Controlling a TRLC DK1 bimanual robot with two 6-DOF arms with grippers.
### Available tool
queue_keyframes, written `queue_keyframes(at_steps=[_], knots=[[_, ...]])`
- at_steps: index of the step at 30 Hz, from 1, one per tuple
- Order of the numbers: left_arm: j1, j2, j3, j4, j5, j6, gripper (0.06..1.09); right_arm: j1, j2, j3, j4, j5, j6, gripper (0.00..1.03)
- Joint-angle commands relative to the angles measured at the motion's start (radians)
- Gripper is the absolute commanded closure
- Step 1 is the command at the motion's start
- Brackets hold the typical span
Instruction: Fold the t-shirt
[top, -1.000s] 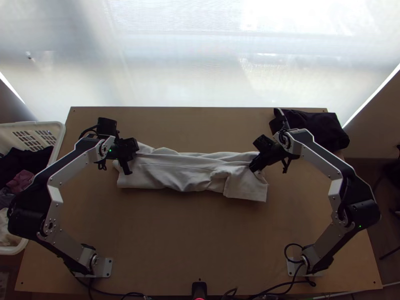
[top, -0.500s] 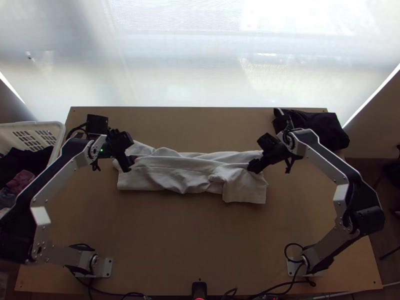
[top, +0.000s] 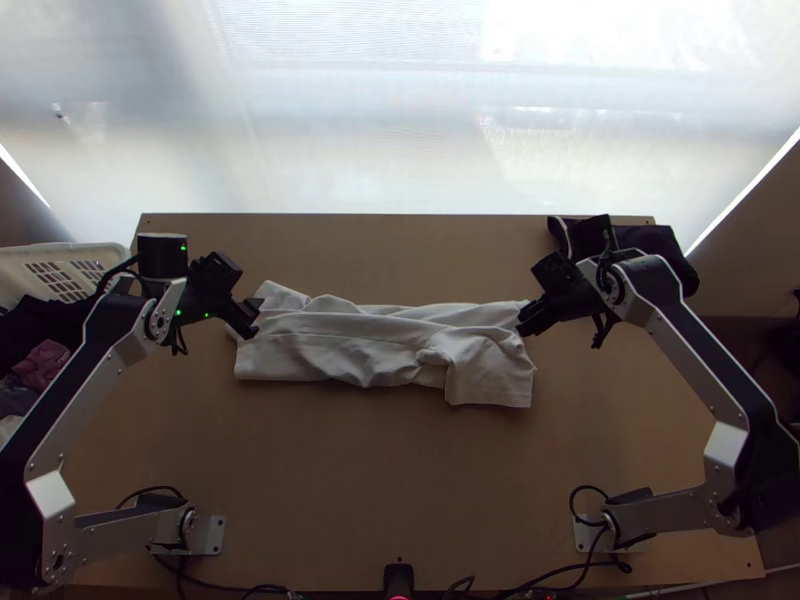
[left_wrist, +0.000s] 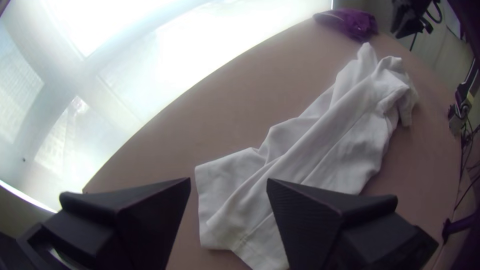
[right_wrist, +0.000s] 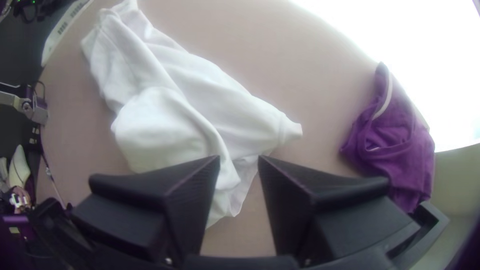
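Lying in a long, creased strip across the light wooden table (top: 400, 460): white cloth t-shirt (top: 340, 345), ridged lengthwise, rumpled toward its right end. Black two-fingered left gripper (top: 252, 319) at the shirt's left end, fingers parted, nothing between them. Black two-fingered right gripper (top: 524, 322) by the opposite end, likewise spread and without cloth. Dark purple cloth bundle (top: 668, 243) sits at the table's far right corner.
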Motion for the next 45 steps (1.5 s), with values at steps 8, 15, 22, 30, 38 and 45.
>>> queue_keyframes(at_steps=[8, 15, 22, 30, 38, 45], knots=[[0.008, -0.138, -0.111, -0.104, 0.033, -0.276, 0.94, 0.463, -0.014, -0.055, 0.103, 0.383, -0.057, 1.0], [0.028, -0.106, -0.141, -0.194, 0.108, -0.402, 0.91, 0.592, 0.098, -0.066, 0.23, 0.483, -0.095, 1.0], [0.045, -0.116, -0.23, -0.285, 0.193, -0.447, 0.1, 0.64, 0.15, -0.075, 0.297, 0.494, -0.107, 1.0], [-0.182, -0.38, -0.41, -0.122, -0.217, -0.235, 0.1, 0.626, 0.17, -0.126, 0.397, 0.494, -0.15, 1.0], [-0.42, -0.471, -0.591, 0.127, -0.406, 0.063, 0.1, 0.554, 0.231, -0.158, 0.535, 0.491, -0.212, 1.0], [-0.58, -0.524, -0.752, 0.393, -0.498, 0.33, 0.1, 0.537, 0.286, -0.184, 0.632, 0.491, -0.261, 1.0]])
